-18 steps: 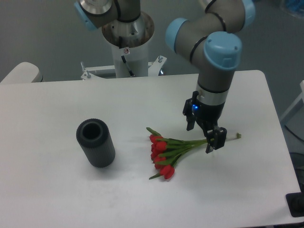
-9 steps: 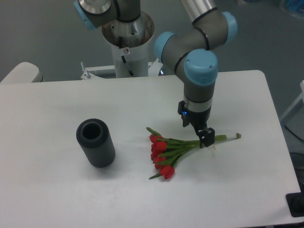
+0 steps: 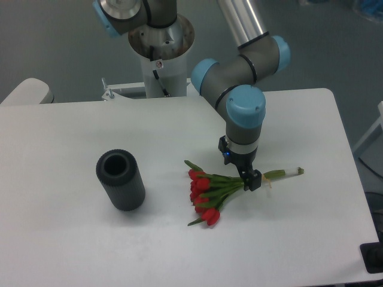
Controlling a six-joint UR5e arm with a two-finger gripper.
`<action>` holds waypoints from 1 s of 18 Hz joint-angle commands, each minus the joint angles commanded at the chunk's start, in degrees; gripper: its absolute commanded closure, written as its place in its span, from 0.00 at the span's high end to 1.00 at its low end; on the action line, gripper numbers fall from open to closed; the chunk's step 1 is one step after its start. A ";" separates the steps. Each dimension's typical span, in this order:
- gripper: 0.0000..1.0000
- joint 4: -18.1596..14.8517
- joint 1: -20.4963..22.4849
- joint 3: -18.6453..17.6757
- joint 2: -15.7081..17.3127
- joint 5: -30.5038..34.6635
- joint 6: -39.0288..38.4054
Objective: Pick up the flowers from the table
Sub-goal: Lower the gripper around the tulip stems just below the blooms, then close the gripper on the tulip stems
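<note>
The flowers, red tulips with green leaves, lie flat on the white table right of centre. Their long green stems run out to the right and end in pale tips. My gripper points down over the stems just right of the blooms. It is low, a little above the stems, and looks open, with one finger on the near side of the stems. The far finger is visible beside the wrist. The flowers rest on the tabletop.
A dark grey ribbed cylinder stands upright to the left of the flowers, its hollow top open. The robot's base column rises at the table's back edge. The table's right edge lies close to the stem tips.
The arm has swung left and down, bringing the gripper from near the stem ends to the stems close to the blooms. The flowers and the cylinder have not moved.
</note>
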 joint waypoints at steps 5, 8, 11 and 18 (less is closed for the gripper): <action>1.00 0.26 -1.14 -0.18 -1.32 0.00 -0.09; 1.00 0.88 -1.41 -0.18 -2.29 0.09 -0.09; 1.00 1.14 -1.41 -0.35 -2.73 0.09 -0.09; 0.36 1.06 -1.41 0.17 -3.08 -0.18 0.09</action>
